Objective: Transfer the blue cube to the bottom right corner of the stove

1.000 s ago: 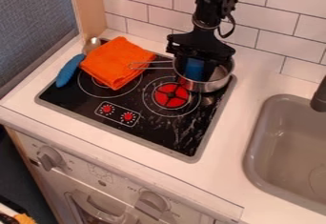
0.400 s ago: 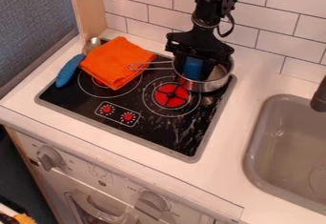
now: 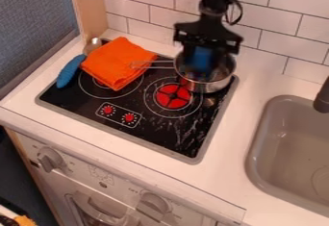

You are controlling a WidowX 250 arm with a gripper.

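The gripper [image 3: 201, 65] hangs down over the pot [image 3: 215, 85] at the far right of the stove [image 3: 173, 136]. The blue cube [image 3: 201, 58] sits between its jaws, directly below the gripper's broad black body, with one jaw to either side. The jaws are closed in on the cube and hold it, set apart by about its width. The cube shows within the pot's outline, towards the far side; its lower edge is blurred, and how high it is above the pot's bottom I cannot tell.

The pot stands upright, overlapping the far right part of the red burner's rings [image 3: 173, 96]. Its wire handle [image 3: 153, 65] points left, and its end overlaps the orange cloth [image 3: 118, 64] in the view; whether the two touch I cannot tell. The cloth lies folded on the far left of the stove. At its left is a spoon, its blue handle [image 3: 69, 71] towards the near side and its metal bowl [image 3: 94, 44] towards the far side. Right of the stove is the sink [image 3: 256, 157], set into the white counter [image 3: 234, 138].
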